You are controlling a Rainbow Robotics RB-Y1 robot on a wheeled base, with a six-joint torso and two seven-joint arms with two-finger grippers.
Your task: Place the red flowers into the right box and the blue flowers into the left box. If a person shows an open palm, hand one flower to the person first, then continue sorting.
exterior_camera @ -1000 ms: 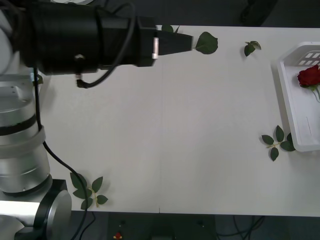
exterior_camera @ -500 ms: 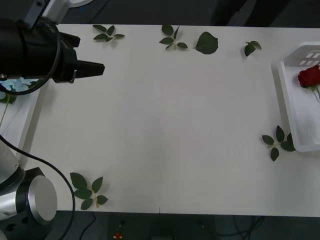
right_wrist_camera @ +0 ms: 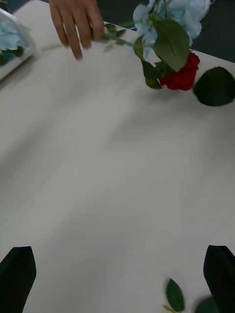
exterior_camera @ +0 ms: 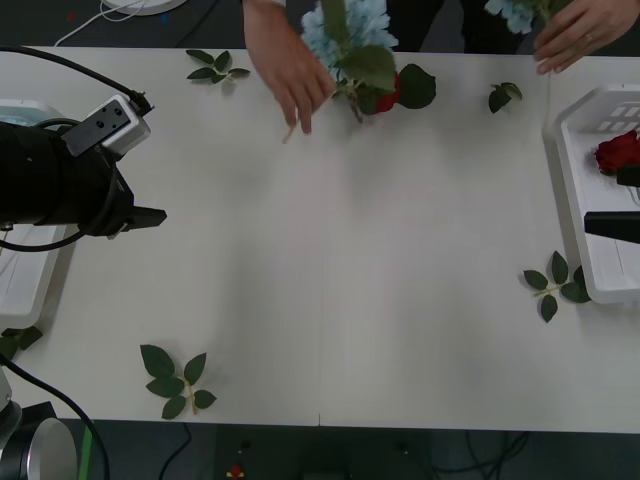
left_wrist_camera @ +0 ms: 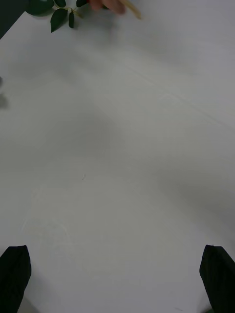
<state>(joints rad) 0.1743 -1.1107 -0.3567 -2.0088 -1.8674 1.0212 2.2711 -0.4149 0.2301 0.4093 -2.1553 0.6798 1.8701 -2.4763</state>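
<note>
No readable writing; left gripper (left_wrist_camera: 117, 281) and right gripper (right_wrist_camera: 120, 279) fingers spread wide, empty

table centre (exterior_camera: 340, 290): open | far edge: person's hand (exterior_camera: 292, 75), blue flowers (exterior_camera: 345, 30)

Nothing for you to read here: no lettering, labels, brand marks or numbers legible on anything in view.

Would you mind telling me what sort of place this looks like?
Probably a lab or test room: a plain white table with white trays, artificial flowers and cables trailing behind.
</note>
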